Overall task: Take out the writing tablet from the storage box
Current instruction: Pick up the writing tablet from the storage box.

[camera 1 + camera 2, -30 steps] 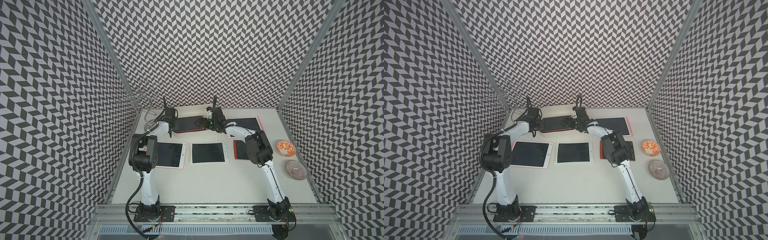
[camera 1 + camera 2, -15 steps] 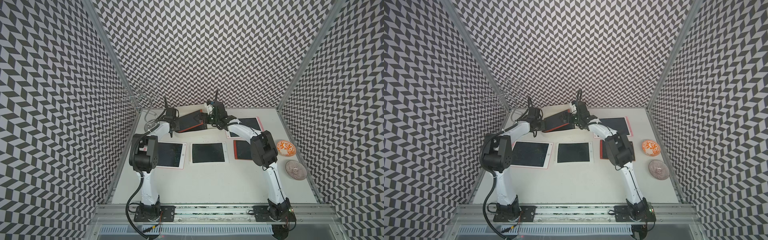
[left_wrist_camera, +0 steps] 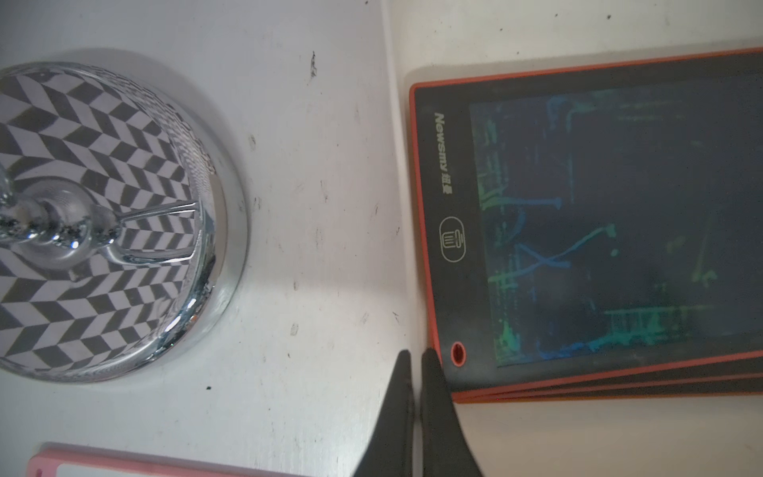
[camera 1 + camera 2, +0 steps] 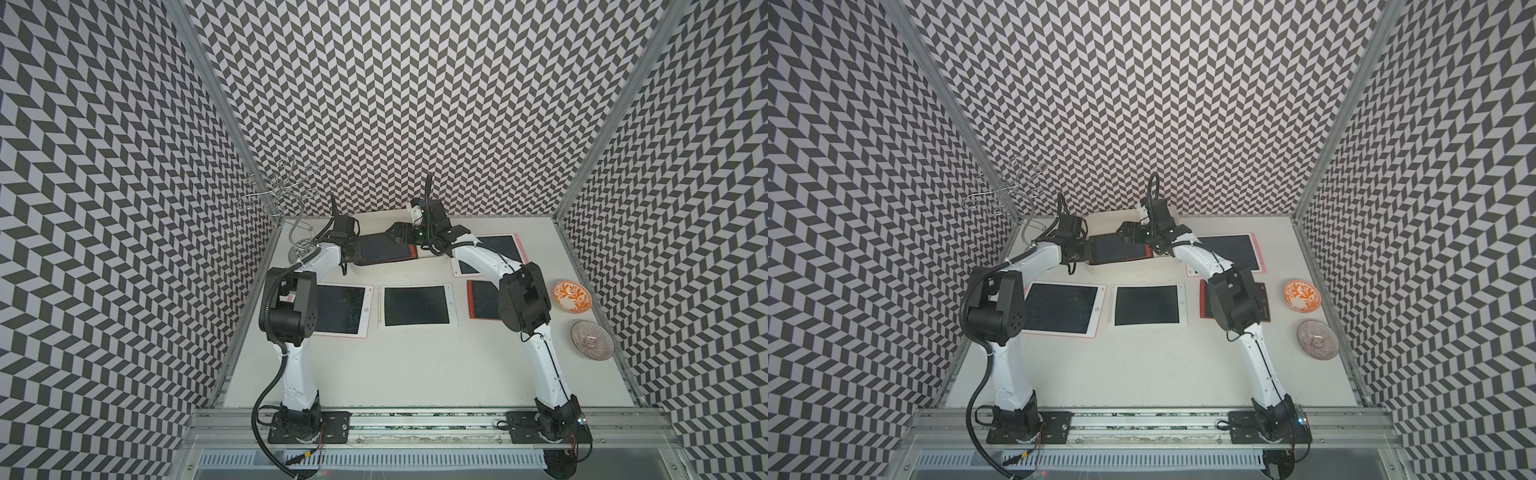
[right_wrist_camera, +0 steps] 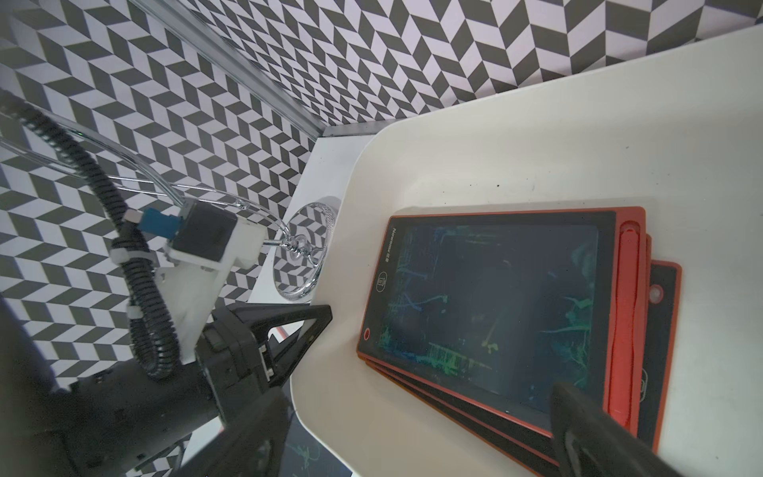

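The cream storage box (image 5: pixel 454 165) stands at the back middle of the table, its far wall showing in a top view (image 4: pixel 1111 221). Inside lies a stack of red-framed writing tablets; the top tablet (image 5: pixel 495 305) (image 3: pixel 598 223) faces up with its dark screen, seen in both top views (image 4: pixel 384 251) (image 4: pixel 1119 251). My left gripper (image 3: pixel 415 359) (image 4: pixel 345 266) is shut on the box's left rim near the front corner. My right gripper (image 5: pixel 413 433) (image 4: pixel 401 233) hovers over the stack, jaws wide open and holding nothing, one finger outside the box's near wall.
Four more tablets lie flat on the table: pink-framed (image 4: pixel 338 309), white (image 4: pixel 415 305), red (image 4: pixel 482 299) and pink at the back right (image 4: pixel 498 249). An orange bowl (image 4: pixel 572 296) and a purple bowl (image 4: pixel 592 338) sit at the right edge. A chrome wire stand (image 3: pixel 103 219) stands left of the box.
My right gripper has risen from the stack's right end, jaws still wide. The left gripper has kept its hold on the rim.
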